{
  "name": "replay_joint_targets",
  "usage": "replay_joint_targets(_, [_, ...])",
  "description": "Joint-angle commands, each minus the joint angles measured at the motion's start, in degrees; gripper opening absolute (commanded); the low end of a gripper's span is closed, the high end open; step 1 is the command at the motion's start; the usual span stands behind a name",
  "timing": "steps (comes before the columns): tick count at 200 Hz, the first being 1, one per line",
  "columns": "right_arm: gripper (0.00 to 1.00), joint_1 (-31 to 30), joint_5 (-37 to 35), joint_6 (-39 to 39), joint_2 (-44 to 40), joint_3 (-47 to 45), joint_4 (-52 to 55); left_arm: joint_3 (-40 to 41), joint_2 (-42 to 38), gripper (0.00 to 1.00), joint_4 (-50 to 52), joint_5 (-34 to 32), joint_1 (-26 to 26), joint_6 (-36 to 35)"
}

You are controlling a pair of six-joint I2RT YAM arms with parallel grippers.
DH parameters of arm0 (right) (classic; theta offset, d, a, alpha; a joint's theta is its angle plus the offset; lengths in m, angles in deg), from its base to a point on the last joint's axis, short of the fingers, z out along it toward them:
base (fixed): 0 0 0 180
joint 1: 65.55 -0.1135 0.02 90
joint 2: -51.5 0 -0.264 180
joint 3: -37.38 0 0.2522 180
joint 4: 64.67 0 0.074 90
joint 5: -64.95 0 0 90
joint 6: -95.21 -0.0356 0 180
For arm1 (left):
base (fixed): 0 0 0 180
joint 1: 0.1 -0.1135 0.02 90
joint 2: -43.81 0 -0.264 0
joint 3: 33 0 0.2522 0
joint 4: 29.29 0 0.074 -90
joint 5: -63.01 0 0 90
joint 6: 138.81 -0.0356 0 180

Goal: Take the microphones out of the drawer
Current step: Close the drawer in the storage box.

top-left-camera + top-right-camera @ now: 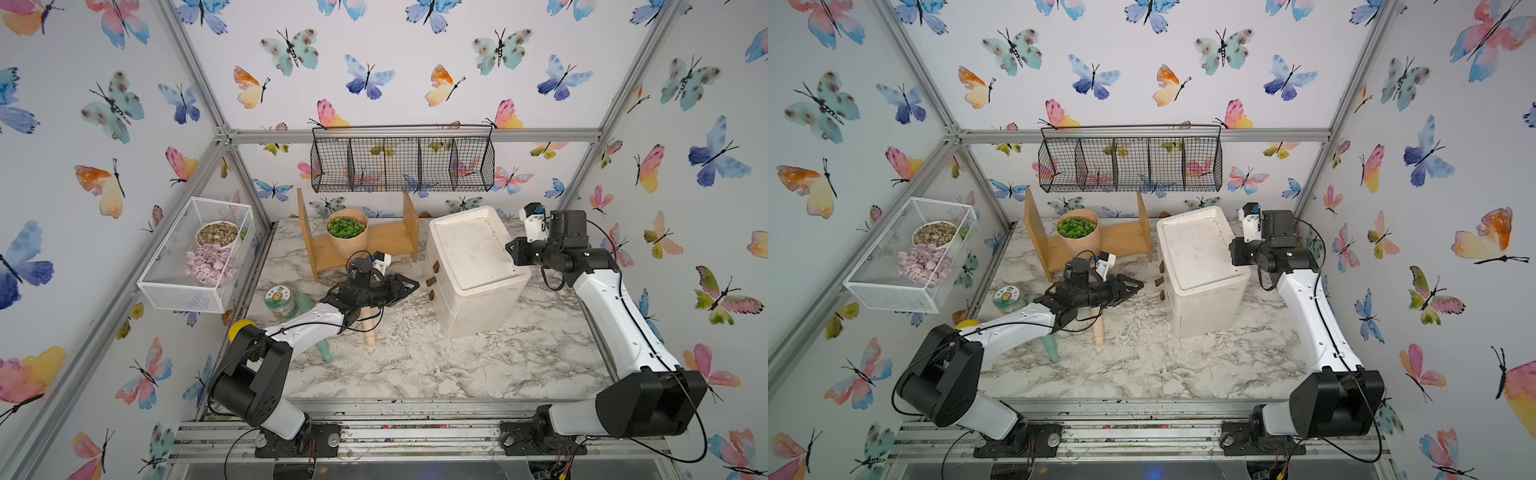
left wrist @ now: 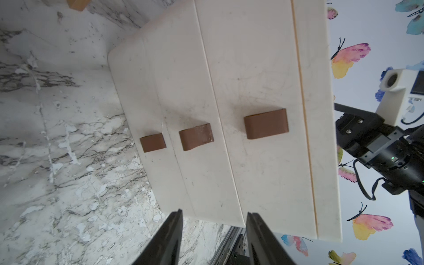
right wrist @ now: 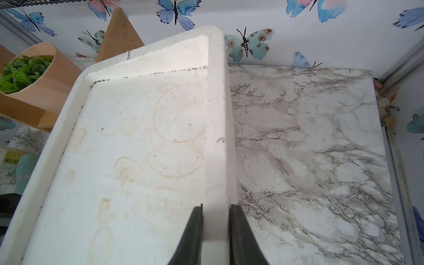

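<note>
Robot lab cell: aluminium frame (image 1: 415, 135), butterfly wallpaper (image 1: 365, 77), marble tabletop (image 1: 415, 357).

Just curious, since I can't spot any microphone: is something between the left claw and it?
Yes. All three drawer fronts of the white drawer unit look shut, so no microphone shows. The open left gripper faces them, clear of the brown handles. Which drawer holds it cannot be told.

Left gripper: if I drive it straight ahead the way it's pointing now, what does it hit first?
The front of the white drawer unit. The open left gripper aims at its closed drawers, roughly between the middle handle and the upper handle; which one it touches first is unclear. Nothing lies between.
</note>
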Motion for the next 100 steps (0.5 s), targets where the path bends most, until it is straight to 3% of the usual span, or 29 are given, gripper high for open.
replay_joint_targets(1, [0.06, -0.5, 7.9, -4.6, 0.4, 1.0, -4.3, 1.7, 0.8, 0.55, -7.5, 1.1, -0.5, 2.0])
replay_joint_targets(100, [0.07, -0.5, 8.2, -5.0, 0.6, 1.2, -4.7, 0.2, 12.8, 0.60, -25.7, 2.5, -0.4, 9.8])
